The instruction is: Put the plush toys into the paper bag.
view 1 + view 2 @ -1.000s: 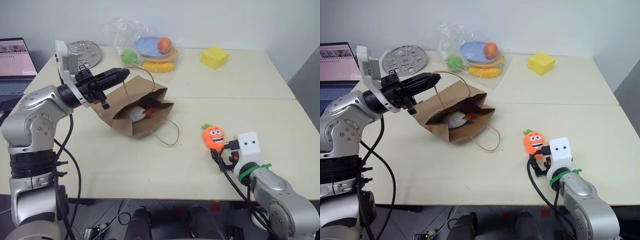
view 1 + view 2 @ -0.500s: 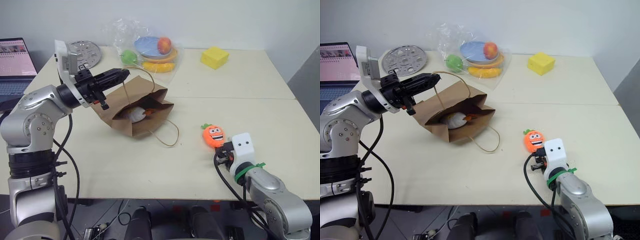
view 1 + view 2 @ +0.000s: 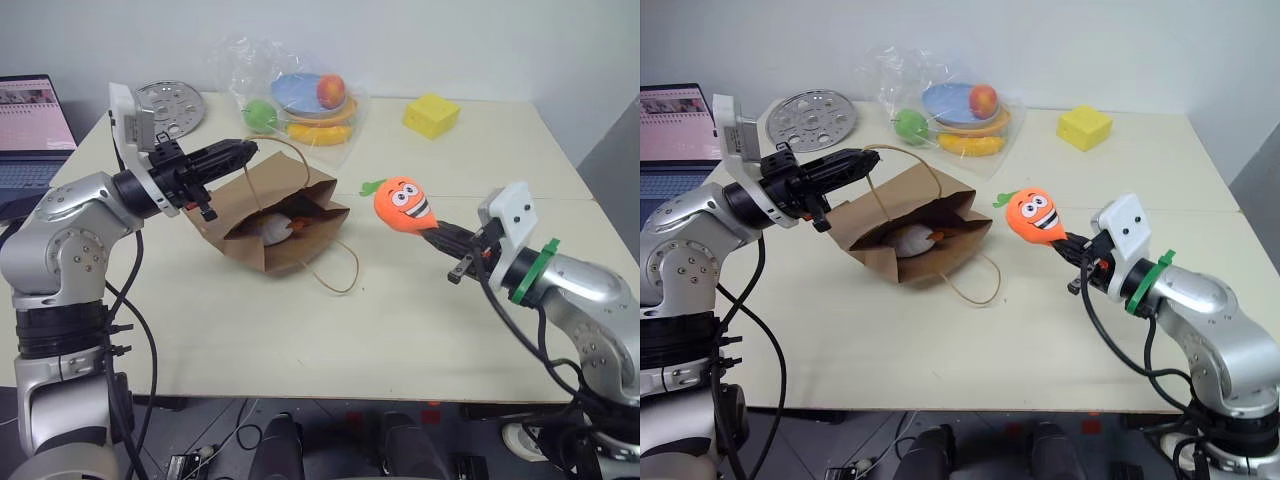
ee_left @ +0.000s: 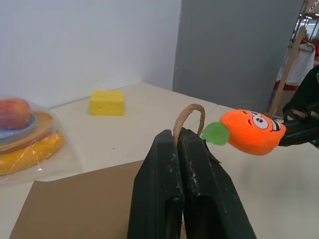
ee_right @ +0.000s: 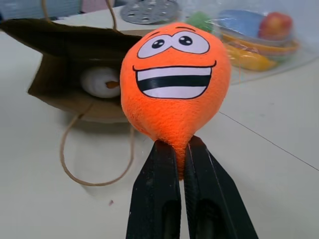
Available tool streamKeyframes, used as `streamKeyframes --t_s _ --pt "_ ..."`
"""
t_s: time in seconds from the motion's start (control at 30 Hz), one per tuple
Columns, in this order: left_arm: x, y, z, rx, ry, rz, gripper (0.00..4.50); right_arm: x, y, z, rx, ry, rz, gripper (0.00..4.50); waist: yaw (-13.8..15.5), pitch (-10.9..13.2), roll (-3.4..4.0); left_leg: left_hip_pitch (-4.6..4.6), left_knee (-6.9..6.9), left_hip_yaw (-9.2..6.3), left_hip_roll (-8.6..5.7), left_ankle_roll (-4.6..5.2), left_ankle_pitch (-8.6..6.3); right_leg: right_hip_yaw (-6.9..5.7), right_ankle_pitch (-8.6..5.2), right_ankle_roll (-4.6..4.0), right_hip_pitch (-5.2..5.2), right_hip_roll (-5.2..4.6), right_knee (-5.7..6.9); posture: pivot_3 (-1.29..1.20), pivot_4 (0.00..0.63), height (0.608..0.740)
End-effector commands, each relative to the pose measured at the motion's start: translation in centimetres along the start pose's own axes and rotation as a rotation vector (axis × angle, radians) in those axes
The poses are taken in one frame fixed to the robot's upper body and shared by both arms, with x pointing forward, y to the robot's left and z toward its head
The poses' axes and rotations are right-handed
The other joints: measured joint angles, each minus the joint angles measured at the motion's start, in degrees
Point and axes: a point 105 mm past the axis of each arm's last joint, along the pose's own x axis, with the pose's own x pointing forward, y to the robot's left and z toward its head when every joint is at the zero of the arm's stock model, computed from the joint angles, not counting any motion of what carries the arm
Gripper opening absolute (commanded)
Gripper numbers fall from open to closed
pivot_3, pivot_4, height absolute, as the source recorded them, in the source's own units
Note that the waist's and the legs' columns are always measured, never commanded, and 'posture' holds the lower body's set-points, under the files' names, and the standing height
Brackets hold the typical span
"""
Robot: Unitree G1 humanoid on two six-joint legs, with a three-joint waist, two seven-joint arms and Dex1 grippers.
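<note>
Both tools clenched: left tool (image 3: pixel 243 150) pinching handle (image 4: pixel 188 115), right tool (image 5: pixel 180 149) gripping carrot (image 3: pixel 402 203); egg (image 3: pixel 270 228) half-hidden in bag (image 3: pixel 262 196).

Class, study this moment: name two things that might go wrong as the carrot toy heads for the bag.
The right pincer pinches only the carrot toy's narrow tip, so it may slip out. The paper bag's mouth is held up by one handle in the left pincer and looks low, so the toy may catch its edge.

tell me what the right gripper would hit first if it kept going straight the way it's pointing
Probably the paper bag. The right gripper, shut on the carrot toy, points across the table toward the bag's open mouth, where the egg toy lies. Depth is hard to judge, so it could pass just above.
</note>
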Motion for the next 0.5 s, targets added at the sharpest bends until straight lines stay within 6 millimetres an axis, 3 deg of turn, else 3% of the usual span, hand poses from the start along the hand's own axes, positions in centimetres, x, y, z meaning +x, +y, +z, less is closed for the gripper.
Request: streamKeyframes --t_s 0.03,0.17,0.3,0.5 --pt "0.3 -0.1 1.7 0.06 -0.039 -0.011 0.0 1.7 2.2 0.5 -0.008 -0.02 0.156 0.04 0.0 0.0 0.01 0.0 0.0 0.0 0.0 0.0 0.0 0.0 0.0 0.0 0.0 0.0 0.0 0.0 0.15 0.74" --pt "0.5 -0.1 1.7 0.064 -0.034 -0.015 0.0 2.7 3.5 0.6 -0.026 -0.015 0.233 0.04 0.0 0.0 0.01 0.0 0.0 0.01 -0.01 0.0 0.0 0.01 0.0 0.0 0.0 -0.01 0.0 0.0 0.15 0.74" --pt "0.7 -0.3 1.9 0.063 -0.036 -0.027 0.0 6.6 5.0 1.6 0.038 -0.038 0.263 0.04 -0.5 0.0 0.01 0.02 0.02 0.0 0.0 0.0 0.01 0.01 0.0 -0.01 -0.02 0.0 0.03 0.0 0.15 0.74" --pt "0.6 -0.6 1.7 0.061 -0.03 -0.038 0.0 10.7 4.9 1.6 0.001 -0.003 0.202 0.04 -0.4 0.0 0.01 0.03 0.02 0.0 0.0 -0.01 0.02 0.01 0.01 -0.02 -0.04 0.0 0.07 0.0 0.15 0.74"
